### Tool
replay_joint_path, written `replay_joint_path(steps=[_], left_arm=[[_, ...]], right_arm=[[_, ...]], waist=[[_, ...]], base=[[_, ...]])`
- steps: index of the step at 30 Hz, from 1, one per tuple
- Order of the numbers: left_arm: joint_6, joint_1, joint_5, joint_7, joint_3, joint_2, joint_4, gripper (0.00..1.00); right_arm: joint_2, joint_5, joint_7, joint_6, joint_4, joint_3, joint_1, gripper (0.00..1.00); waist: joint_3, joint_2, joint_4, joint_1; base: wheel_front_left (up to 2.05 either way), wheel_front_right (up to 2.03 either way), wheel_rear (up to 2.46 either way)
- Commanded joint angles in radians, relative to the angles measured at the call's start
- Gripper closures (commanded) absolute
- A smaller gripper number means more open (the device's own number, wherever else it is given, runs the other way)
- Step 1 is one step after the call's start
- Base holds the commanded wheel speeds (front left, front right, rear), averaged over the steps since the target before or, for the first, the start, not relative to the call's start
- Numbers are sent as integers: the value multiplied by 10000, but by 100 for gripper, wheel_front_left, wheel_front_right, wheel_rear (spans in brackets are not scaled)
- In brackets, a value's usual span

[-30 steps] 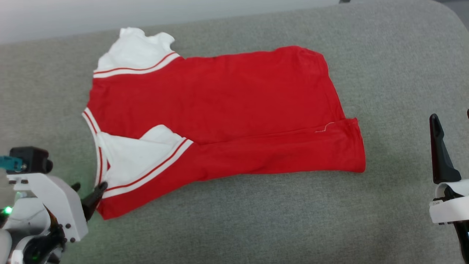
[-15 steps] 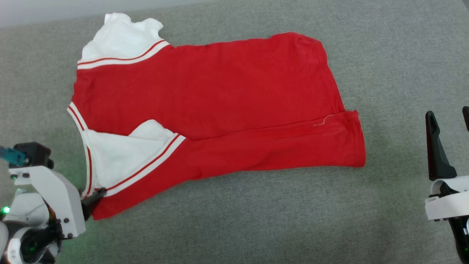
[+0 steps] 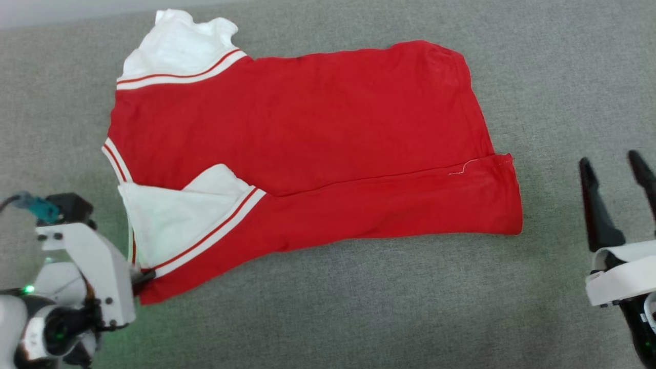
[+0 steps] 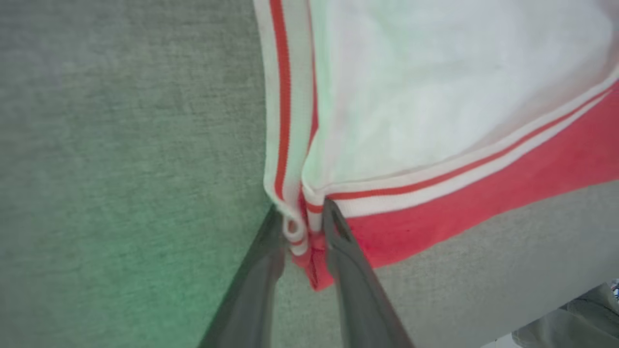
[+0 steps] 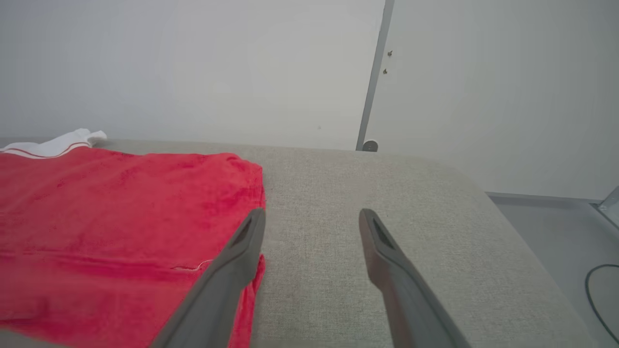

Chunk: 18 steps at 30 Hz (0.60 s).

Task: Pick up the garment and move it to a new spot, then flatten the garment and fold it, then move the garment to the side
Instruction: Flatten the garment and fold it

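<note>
Lying spread on the grey surface (image 3: 359, 318), the garment (image 3: 307, 128) had its near edge folded over. You had the left gripper (image 4: 304, 215) pinched on its striped near-left corner; your right gripper (image 3: 610, 159) hovered beyond the hem, clear of the cloth, fingers (image 5: 242, 251) apart.

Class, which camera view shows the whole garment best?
The head view: the garment lies wholly in frame. The left wrist view shows its striped corner in the left pincer; the right wrist view, its red hem end.
</note>
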Motion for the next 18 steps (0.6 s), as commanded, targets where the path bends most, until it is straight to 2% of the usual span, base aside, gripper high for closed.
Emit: replay_joint_path(steps=[1, 9, 18], left_arm=[[-35, 630, -63, 223, -672, -461, 578, 100], [-97, 366, -13, -85, -649, -590, 929, 100], [-341, -172, 130, -364, -954, -978, 1106, 100]], right_arm=[[-87, 68, 138, -11, 36, 92, -98, 0], [-793, 1152, 2472, -11, 94, 1171, -294, 0], [-1321, 1909, 4883, -11, 970, 1582, -1001, 0]], waist=[[14, 0, 3, 0], [129, 0, 99, 0], [289, 0, 549, 0]], base=[[0, 0, 0], [0, 0, 0], [0, 0, 0]])
